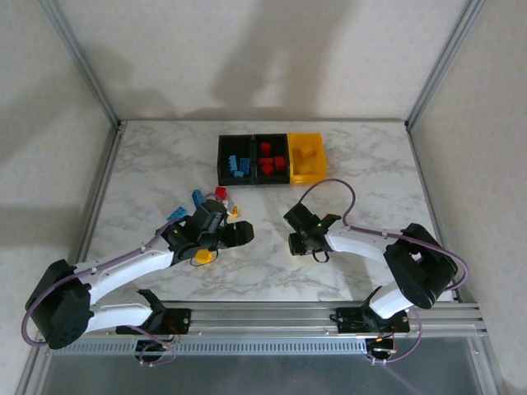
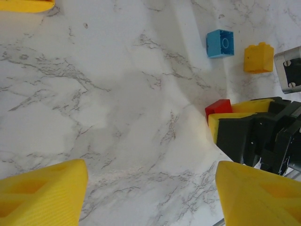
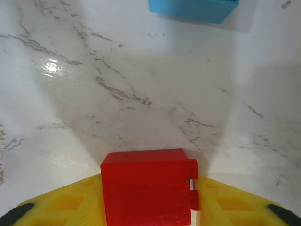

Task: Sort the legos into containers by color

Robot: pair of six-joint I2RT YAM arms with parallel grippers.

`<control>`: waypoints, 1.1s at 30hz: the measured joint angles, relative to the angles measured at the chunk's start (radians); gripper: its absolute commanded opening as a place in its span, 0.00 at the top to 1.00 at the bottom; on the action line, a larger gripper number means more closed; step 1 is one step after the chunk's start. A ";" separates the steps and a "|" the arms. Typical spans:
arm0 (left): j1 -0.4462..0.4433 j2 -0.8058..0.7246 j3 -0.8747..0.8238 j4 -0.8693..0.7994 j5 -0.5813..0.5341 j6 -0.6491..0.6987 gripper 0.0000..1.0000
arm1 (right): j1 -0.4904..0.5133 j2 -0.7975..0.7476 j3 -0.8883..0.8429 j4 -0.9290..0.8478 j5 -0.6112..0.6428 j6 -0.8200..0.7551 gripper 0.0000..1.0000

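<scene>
- Pinching a small red studded plastic brick (image 3: 146,193), the right claw (image 1: 296,242) has its two yellow fingers (image 3: 66,207) closed against the brick's sides, low over the white marble-patterned tabletop (image 3: 141,84).
- Seen from the left wrist, the same red brick (image 2: 218,107) peeks out at the tip of the right claw's black-and-yellow fingers, near the middle of the table.
- The left claw (image 2: 150,188) stands open, with its yellow fingers (image 2: 42,193) spread wide and bare marble between them.
- From above, the left claw (image 1: 235,234) lies to the left of the right claw, and the two tips face each other across a gap.
- Three joined open-top plastic bins (image 1: 221,160) sit in a row at the far side of the table.
- The left black bin holds blue bricks (image 1: 239,164), the middle black bin holds red bricks (image 1: 272,160), and the yellow bin on the right holds yellow bricks (image 1: 306,153).
- Loose bricks lie just beyond the left claw: a blue one (image 1: 198,197), a red one (image 1: 221,192) and another blue one (image 1: 175,214).
- A loose yellow brick (image 1: 203,257) rests on the near side of the left wrist.
- In the left wrist view, a light-blue brick (image 2: 220,43) and a small yellow brick (image 2: 258,57) lie near each other without touching.
- In the right wrist view, a blue brick (image 3: 193,8) lies on the marble ahead of the gripped red one, apart from it.
</scene>
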 measured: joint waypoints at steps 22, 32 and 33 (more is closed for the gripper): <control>0.099 0.006 0.116 0.018 -0.104 -0.052 0.28 | -0.126 0.215 0.627 -0.102 -0.014 -0.099 0.57; 0.153 0.065 0.202 0.018 -0.109 -0.053 0.28 | -0.214 0.465 0.914 -0.106 -0.016 -0.128 0.56; 0.161 0.072 0.209 0.019 -0.112 -0.052 0.28 | -0.219 0.483 0.936 -0.106 -0.016 -0.129 0.56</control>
